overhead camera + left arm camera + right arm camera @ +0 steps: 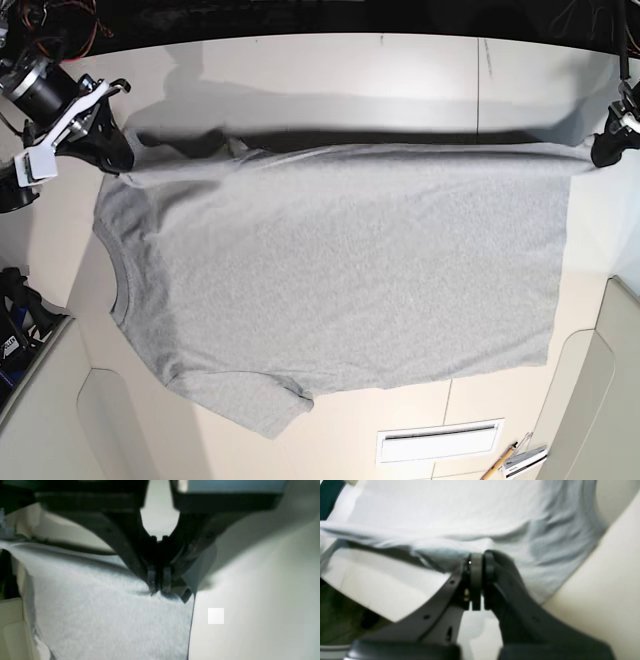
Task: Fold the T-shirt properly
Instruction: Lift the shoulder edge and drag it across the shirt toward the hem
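At both top corners | left gripper [159,582] and right gripper [482,580] are pinching the grey shirt [360,270] tight

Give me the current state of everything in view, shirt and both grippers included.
T-shirt: spread out, plain side showing, near edge raised between the grippers, a sleeve at one corner.
Left gripper: shut on the shirt's edge.
Right gripper: shut on the shirt's edge.
Table: upright surface unclear; shirt over it.

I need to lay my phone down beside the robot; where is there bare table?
Bare table shows beyond the T-shirt's raised edge, between the grippers. Around the left gripper and right gripper, it looks crowded.
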Robot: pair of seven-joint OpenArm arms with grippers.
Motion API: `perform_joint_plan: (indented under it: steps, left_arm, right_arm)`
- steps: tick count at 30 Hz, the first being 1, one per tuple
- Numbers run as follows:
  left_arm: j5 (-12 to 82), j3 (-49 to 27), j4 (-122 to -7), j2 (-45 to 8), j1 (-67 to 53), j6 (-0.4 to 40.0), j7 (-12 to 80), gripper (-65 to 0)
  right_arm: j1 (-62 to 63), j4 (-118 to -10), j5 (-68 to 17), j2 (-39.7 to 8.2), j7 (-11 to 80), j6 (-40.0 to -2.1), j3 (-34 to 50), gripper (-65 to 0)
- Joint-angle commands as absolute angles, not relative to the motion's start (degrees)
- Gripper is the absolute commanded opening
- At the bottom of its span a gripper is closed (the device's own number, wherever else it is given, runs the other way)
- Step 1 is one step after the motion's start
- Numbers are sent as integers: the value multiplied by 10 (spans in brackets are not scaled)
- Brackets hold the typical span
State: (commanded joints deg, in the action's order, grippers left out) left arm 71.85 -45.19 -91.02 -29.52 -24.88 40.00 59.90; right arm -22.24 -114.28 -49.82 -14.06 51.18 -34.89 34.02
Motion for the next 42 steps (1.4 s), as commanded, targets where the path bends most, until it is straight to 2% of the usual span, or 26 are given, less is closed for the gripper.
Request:
perform_joint_plan:
  steps: [3, 8, 14, 21, 28, 32, 34, 36, 37, 40, 41, 42]
  left_arm:
    - [696, -413, -890, -295, -219, 400, 594, -650]
    - [588, -354, -849, -295, -164, 400, 520, -650]
    - [559, -352, -813, -296, -107, 400, 507, -650]
    - [519, -350, -799, -296, -76, 400, 474, -650]
    - [425, -291, -799, -299, -55, 400, 408, -650]
    - [418, -289, -799, -299, -33, 400, 407, -650]
    - [412, -288, -799, -299, -30, 400, 406, -650]
    - [409, -283, -797, -298, -31, 400, 406, -571]
    - [403, -279, -797, -298, -31, 400, 407, -546]
    - [394, -269, -797, -298, -30, 400, 404, -504]
    - [394, -269, -797, -298, -30, 400, 404, -457]
    - [397, -269, -797, -298, -31, 400, 406, -392]
  right_arm:
    - [-168, -1088, -487, -146, 512, -349, 320, -650]
    - [-90, -1011, -458, -146, 507, -349, 255, -650]
    - [3, -948, -398, -146, 471, -347, 214, -650]
    - [106, -835, -389, -145, 467, -347, 169, -650]
    - [149, -787, -377, -144, 458, -347, 163, -650]
    - [149, -764, -364, -144, 443, -347, 163, -650]
    - [149, -744, -362, -144, 418, -347, 163, -615]
    - [149, -724, -362, -143, 406, -347, 163, -584]
    - [149, -714, -362, -142, 405, -347, 162, -538]
    - [149, -698, -365, -141, 405, -347, 161, -327]
    - [149, -698, -365, -142, 405, -347, 161, -283]
    - [149, -701, -366, -142, 406, -347, 161, -270]
